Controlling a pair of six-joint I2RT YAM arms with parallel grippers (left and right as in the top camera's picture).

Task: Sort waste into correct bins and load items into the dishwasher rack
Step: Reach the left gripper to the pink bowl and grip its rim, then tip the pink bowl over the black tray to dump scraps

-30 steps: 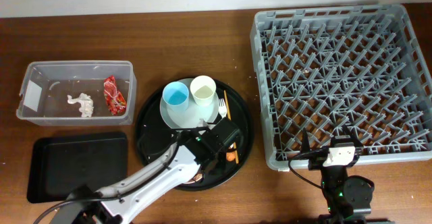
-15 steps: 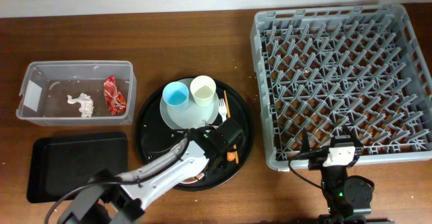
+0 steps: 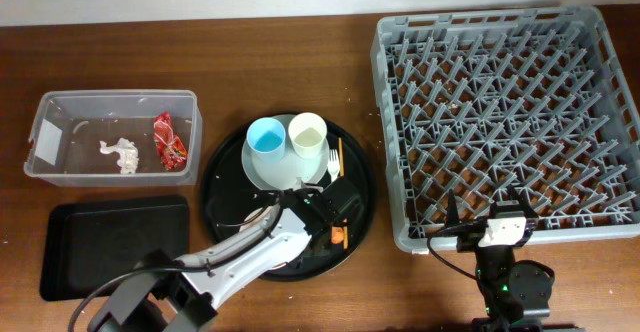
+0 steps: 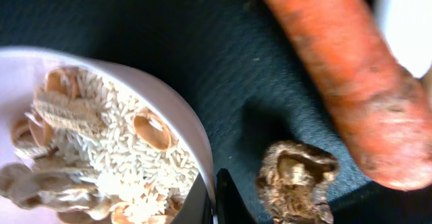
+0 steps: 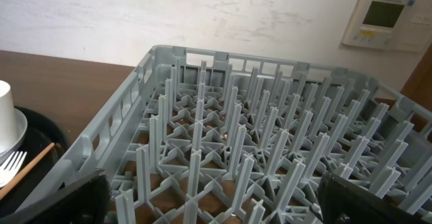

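With left hand (image 4: 212, 201) pinched on the thin rim of the pale pinkish round bowl (image 4: 101, 75) at 6 o'clock on the large round black tray (image 3: 218, 197), and right hand (image 5: 216, 209) apart, risks tilting and spilling brownish food scraps (image 4: 57, 109).

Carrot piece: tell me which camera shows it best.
The left wrist view: the carrot piece fills the upper right, orange and rough, lying on the round black tray beside the small brown lump. Overhead shows it only as a tiny orange sliver. The right wrist view misses it.
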